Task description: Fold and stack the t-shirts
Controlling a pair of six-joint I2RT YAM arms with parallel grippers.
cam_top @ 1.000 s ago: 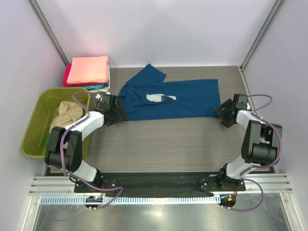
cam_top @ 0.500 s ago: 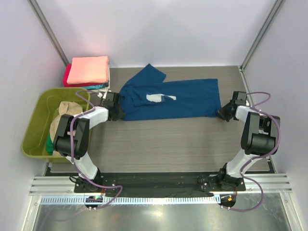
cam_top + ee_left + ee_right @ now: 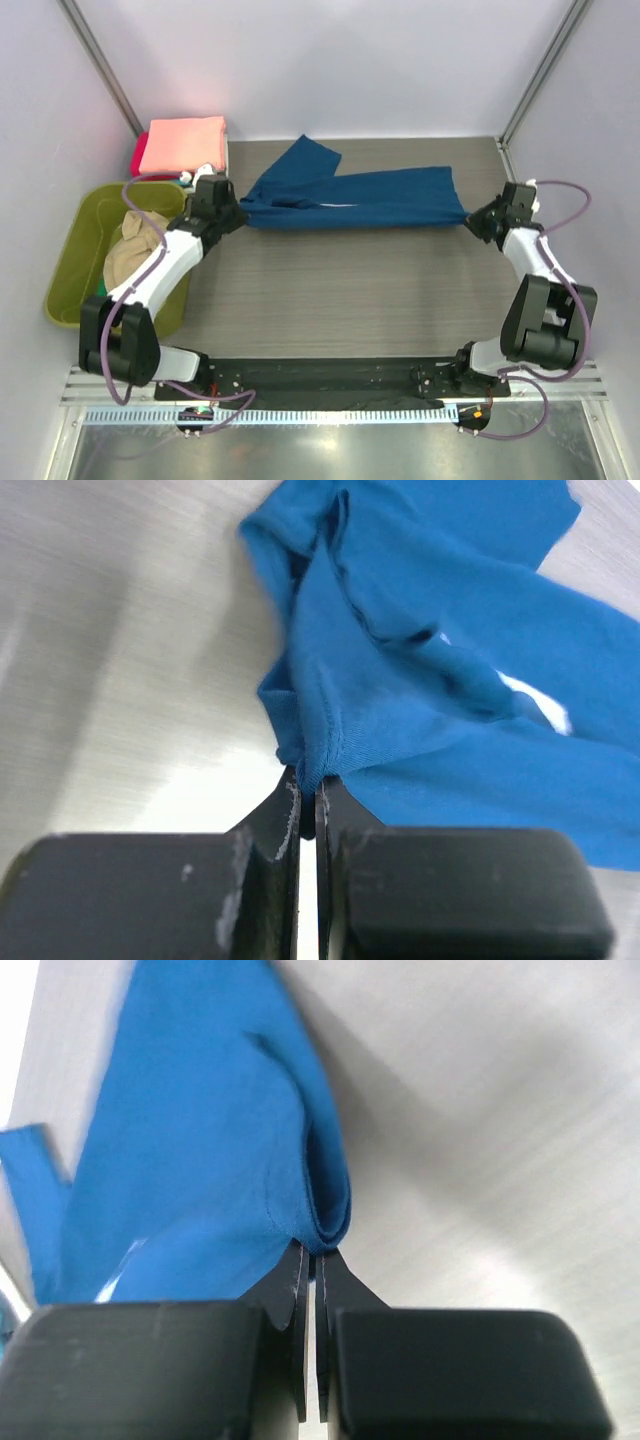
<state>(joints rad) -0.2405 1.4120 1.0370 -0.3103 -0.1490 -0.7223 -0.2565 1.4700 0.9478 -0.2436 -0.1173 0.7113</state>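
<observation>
Pale lilac walls enclose a grey wood-grain surface [image 3: 350, 300], seen from above. At far left an olive-green plastic tub [image 3: 70, 270], smooth and rigid, holds a crumpled tan t-shirt [image 3: 135, 245]. Beyond the tub, in the far left corner, sits a neat folded stack: a salmon-pink t-shirt [image 3: 182, 145] on top, with the edge of a red t-shirt [image 3: 137, 160] showing below it.

Just right of the stack, the left pincer [image 3: 232, 205] is pressed together on a bunched corner of the navy blue t-shirt [image 3: 380, 198]. The left wrist view shows the cloth gathered into soft ridges right at the fingertips. The shirt runs as a long, narrow, doubled band across the far half of the surface. One sleeve [image 3: 310, 155] flares away toward the back wall, and a sliver of white patch [image 3: 340, 203] peeks out near the middle. Whether the band's lower edge touches the surface cannot be told.

At far right, the right pincer [image 3: 478, 218] is clamped on the opposite end, nipping a rounded fold of fabric.

The shirt looks like a thin matte knit: light, limp, slightly stretchy and not fragile. It would likely sag or crumple wherever it is unsupported, so a hold at both end folds, kept gently taut, seems best.
</observation>
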